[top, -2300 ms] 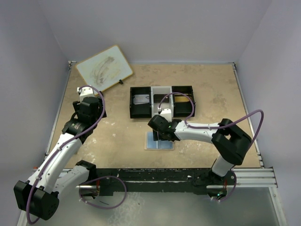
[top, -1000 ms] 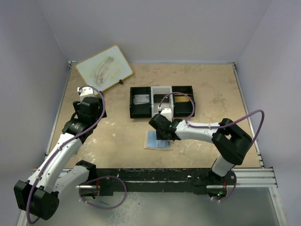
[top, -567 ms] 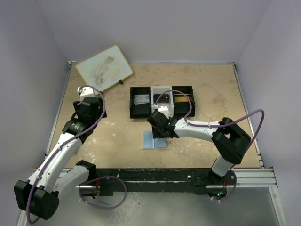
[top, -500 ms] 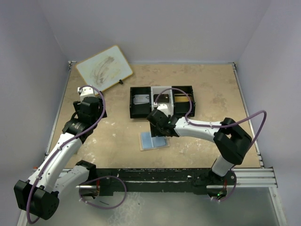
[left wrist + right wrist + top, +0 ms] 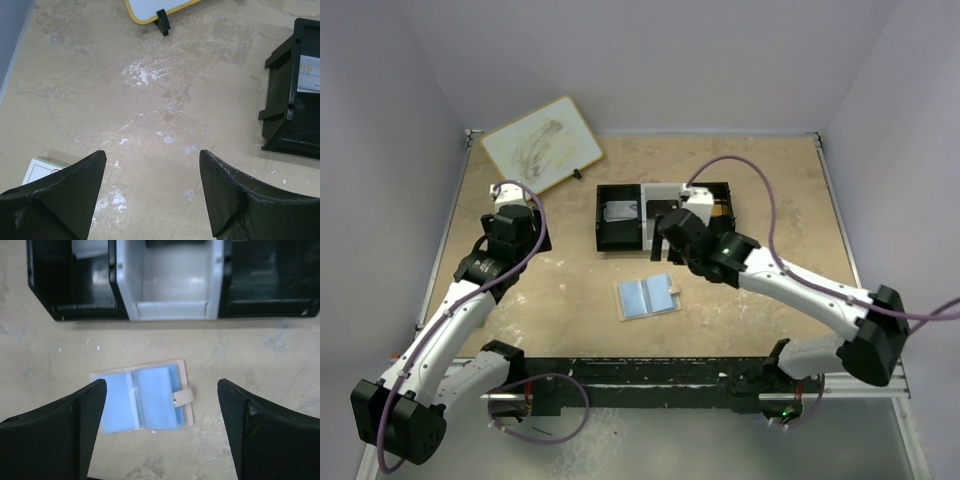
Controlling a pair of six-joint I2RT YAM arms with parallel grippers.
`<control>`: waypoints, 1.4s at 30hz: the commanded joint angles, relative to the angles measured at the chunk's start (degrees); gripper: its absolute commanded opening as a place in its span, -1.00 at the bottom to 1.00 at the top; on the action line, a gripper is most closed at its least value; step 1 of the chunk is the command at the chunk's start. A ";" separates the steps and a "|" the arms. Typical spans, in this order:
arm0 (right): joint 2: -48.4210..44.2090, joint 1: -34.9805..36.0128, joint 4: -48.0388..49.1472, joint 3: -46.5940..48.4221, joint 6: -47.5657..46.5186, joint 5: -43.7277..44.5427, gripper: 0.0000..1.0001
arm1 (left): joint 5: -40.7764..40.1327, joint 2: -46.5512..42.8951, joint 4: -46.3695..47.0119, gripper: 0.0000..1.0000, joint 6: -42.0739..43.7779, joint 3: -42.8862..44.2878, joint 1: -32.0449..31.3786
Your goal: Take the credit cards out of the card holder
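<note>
Card holder (image 5: pixel 142 399) open flat on table (image 5: pixel 250 355), near wide-spread right pincer (image 5: pixel 161 385), apart.

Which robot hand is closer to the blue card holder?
Right. The right gripper hangs open well above the table, clear of the card holder, by the tray. The left gripper is far off to its left, near the whiteboard.

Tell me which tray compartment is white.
The middle compartment: white walls and floor, while the left compartment and right compartment are black.
</note>
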 commanded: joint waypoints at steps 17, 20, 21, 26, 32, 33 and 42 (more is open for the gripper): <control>-34.40 -29.52 18.46 -9.01 -23.01 -10.45 0.96 | -3.10 -4.15 -1.43 0.54 -11.25 9.02 0.40; -36.28 -29.50 19.27 -1.29 -29.39 -11.15 0.99 | -5.29 -6.17 -5.73 0.55 -11.55 16.61 0.45; -36.02 -29.55 19.00 0.97 -30.96 -11.49 1.00 | -6.27 -6.47 -7.44 0.55 -11.52 19.11 0.43; -31.10 -29.50 15.67 11.98 -36.70 -11.01 1.00 | -13.35 -6.53 -15.04 0.55 -11.83 28.39 0.43; -27.07 -29.50 15.80 16.56 -38.33 -9.53 1.00 | -16.63 -4.41 -18.46 0.55 -11.29 33.95 0.47; -26.71 -29.50 15.58 16.64 -38.33 -9.59 1.00 | -17.42 -3.65 -19.03 0.55 -11.10 35.23 0.40; -25.39 -29.50 12.49 19.24 -36.22 -6.77 0.99 | -21.18 2.05 -18.44 0.54 -10.82 40.37 0.40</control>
